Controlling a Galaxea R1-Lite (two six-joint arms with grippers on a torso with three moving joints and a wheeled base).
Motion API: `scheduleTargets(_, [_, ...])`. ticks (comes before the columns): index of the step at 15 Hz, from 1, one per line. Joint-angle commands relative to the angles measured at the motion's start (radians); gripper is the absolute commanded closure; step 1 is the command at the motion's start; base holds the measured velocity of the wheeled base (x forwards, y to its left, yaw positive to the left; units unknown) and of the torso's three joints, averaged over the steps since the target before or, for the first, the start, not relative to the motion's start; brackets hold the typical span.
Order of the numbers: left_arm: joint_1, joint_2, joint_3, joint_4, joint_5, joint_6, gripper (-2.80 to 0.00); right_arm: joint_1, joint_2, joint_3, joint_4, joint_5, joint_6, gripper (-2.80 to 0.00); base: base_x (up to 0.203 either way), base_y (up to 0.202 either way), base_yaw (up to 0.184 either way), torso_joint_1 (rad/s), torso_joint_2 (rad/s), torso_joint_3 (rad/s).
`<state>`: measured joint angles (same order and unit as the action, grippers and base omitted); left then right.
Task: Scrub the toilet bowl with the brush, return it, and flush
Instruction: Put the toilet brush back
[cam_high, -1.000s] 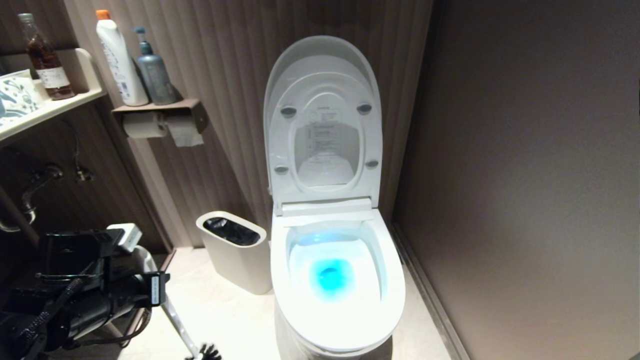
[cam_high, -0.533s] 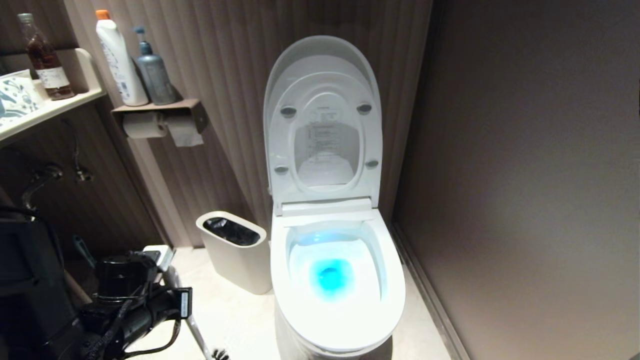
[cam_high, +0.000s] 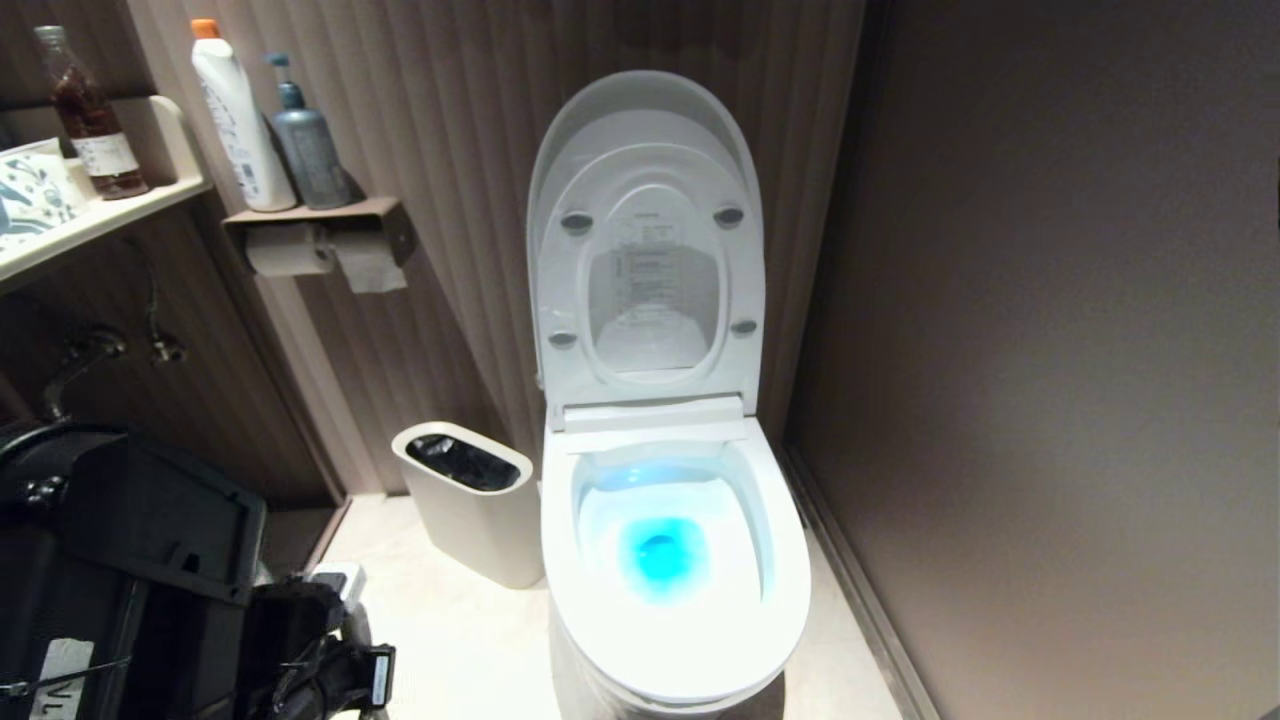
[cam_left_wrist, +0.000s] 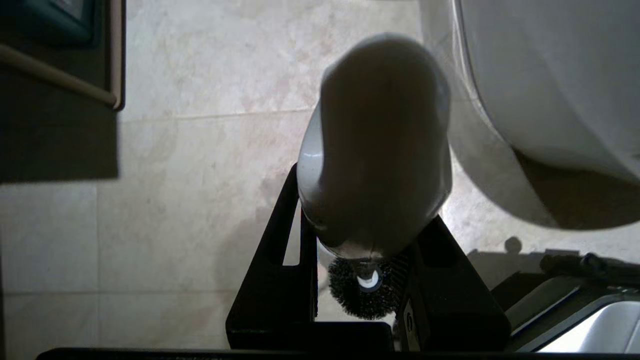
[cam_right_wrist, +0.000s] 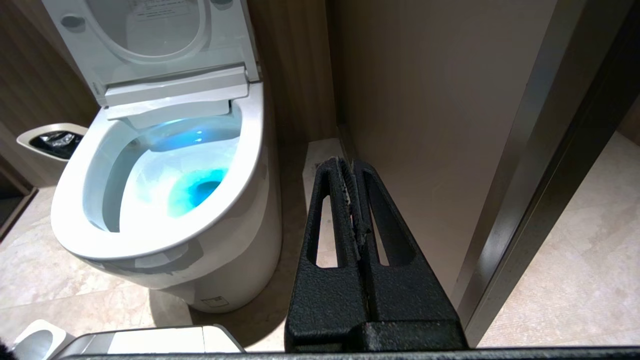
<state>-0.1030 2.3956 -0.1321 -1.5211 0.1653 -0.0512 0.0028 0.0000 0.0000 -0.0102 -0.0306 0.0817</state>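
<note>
The brush (cam_left_wrist: 372, 165), pinched by its white handle in the left gripper (cam_left_wrist: 360, 250), has been carried lower since a second ago – bristles apparently hanging above the floor beside the toilet bowl (cam_high: 675, 560) – so scrubbing is judged not yet begun, while the right gripper (cam_right_wrist: 354, 200) is parked, pressed together.

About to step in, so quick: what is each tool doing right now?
Left tool: shut on the brush, by its handle.
Right tool: shut, holding nothing.
</note>
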Motion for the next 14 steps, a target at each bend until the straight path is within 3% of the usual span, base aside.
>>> scheduleTargets(1, [0.001,0.043,-0.006,-0.009,0.003,0.006,0.00,0.000,0.000,0.000,-0.001,0.000,0.000,0.00,0.000,0.000,0.000,0.000,0.00,0.000])
scheduleTargets(6, [0.007,-0.023,-0.029,-0.009,0.003,0.006,0.00,0.000,0.000,0.000,-0.001,0.000,0.001,0.00,0.000,0.000,0.000,0.000,0.00,0.000])
scheduleTargets(10, [0.028,-0.056,-0.067,-0.009,0.006,0.057,0.00,0.000,0.000,0.000,-0.001,0.000,0.000,0.00,0.000,0.000,0.000,0.000,0.00,0.000])
scheduleTargets(14, [0.028,-0.001,-0.099,-0.009,0.013,0.062,0.00,0.000,0.000,0.000,-0.001,0.000,0.001,0.00,0.000,0.000,0.000,0.000,0.00,0.000])
